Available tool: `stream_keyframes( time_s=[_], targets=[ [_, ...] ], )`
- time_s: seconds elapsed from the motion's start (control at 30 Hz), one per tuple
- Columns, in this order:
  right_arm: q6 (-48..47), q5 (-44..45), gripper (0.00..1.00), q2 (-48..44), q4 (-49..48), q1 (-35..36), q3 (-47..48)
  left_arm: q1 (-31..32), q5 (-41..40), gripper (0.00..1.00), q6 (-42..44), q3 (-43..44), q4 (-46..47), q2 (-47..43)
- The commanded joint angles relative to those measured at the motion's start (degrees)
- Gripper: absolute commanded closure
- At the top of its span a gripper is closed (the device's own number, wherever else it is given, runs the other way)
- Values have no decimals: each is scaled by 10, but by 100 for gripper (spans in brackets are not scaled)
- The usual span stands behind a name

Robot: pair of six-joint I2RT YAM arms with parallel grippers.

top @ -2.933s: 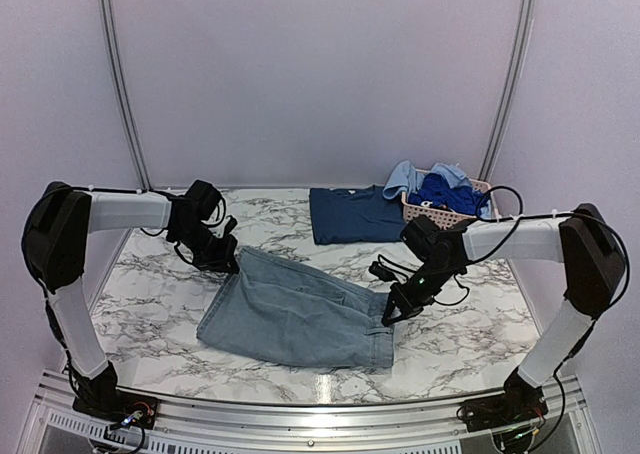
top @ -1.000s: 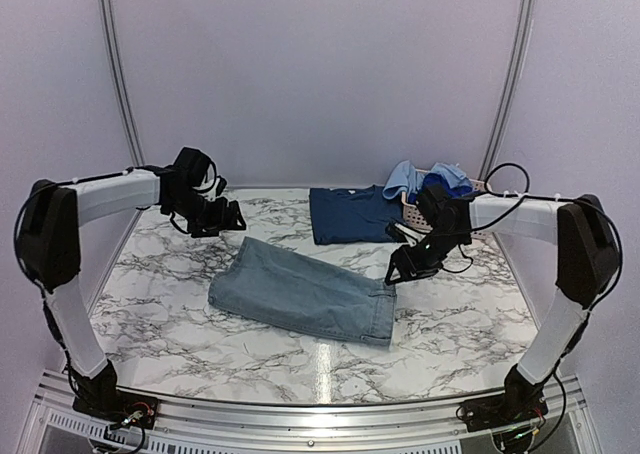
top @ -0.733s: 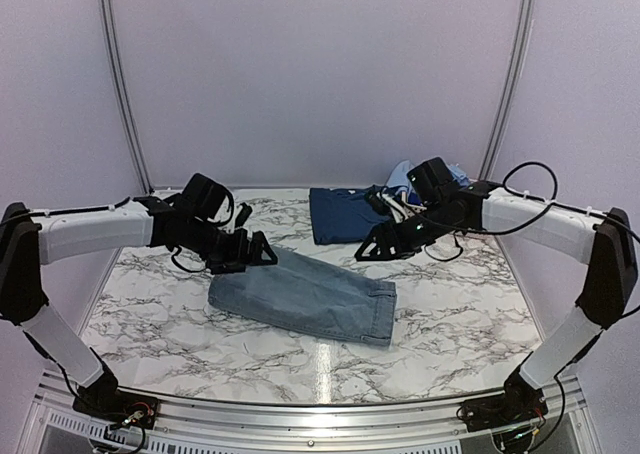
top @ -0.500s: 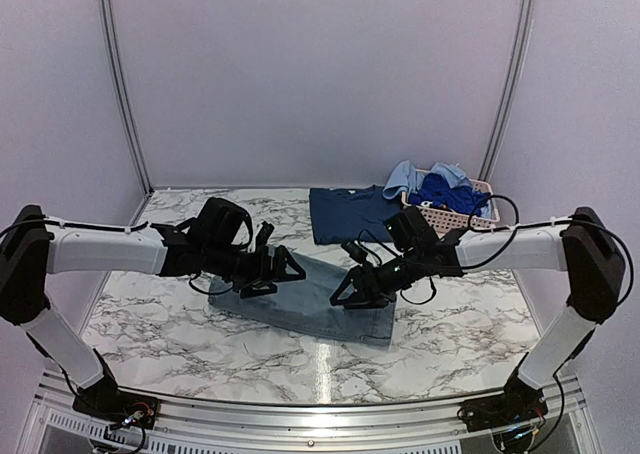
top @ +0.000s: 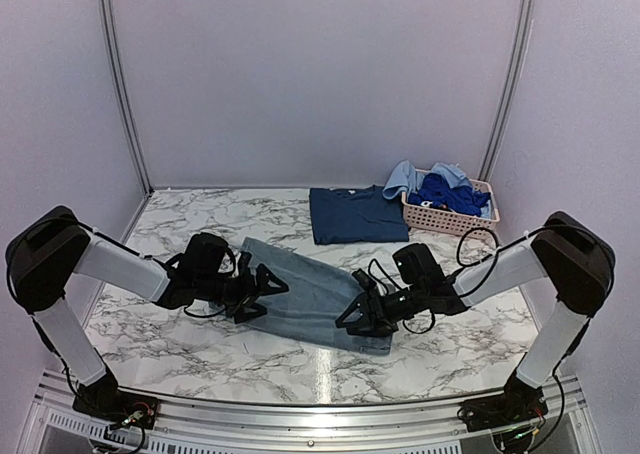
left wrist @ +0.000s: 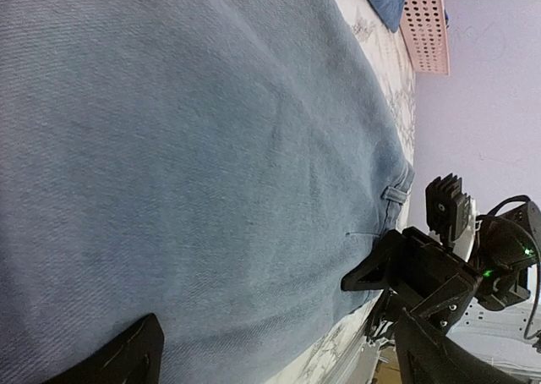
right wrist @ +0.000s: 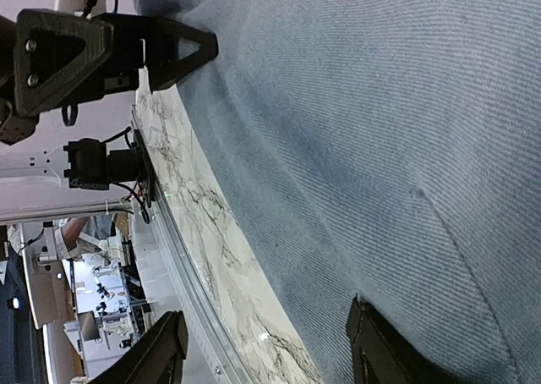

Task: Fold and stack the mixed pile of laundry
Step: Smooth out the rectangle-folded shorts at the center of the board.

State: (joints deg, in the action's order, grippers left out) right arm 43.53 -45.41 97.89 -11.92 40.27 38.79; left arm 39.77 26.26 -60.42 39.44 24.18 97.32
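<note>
A folded light-blue denim piece (top: pixel 312 292) lies flat in the middle of the marble table (top: pixel 150 264); it fills the left wrist view (left wrist: pixel 211 147) and most of the right wrist view (right wrist: pixel 397 130). My left gripper (top: pixel 264 293) is low at the denim's near left edge, open, fingers spread over the cloth (left wrist: pixel 279 363). My right gripper (top: pixel 353 320) is low at the near right edge, open (right wrist: pixel 266 350), one finger (right wrist: pixel 385 350) on the denim, the other over bare marble. A folded dark navy shirt (top: pixel 355 215) lies behind. More blue garments (top: pixel 440 189) fill the basket.
The pink perforated basket (top: pixel 452 217) stands at the back right, beside the navy shirt, and its corner shows in the left wrist view (left wrist: pixel 427 20). A metal rail (top: pixel 320 399) runs along the table's near edge. Purple walls close in the back and sides.
Both arms moved inward over the denim, facing each other. The left gripper's jaws spread wider. The denim lies where it was a second ago.
</note>
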Motion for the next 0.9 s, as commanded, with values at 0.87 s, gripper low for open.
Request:
stream_keyframes(
  time_s=[0.87],
  targets=[
    [-285,82,52,11,361,-77,212,-104,-113,6,305,241,-352,2]
  ],
)
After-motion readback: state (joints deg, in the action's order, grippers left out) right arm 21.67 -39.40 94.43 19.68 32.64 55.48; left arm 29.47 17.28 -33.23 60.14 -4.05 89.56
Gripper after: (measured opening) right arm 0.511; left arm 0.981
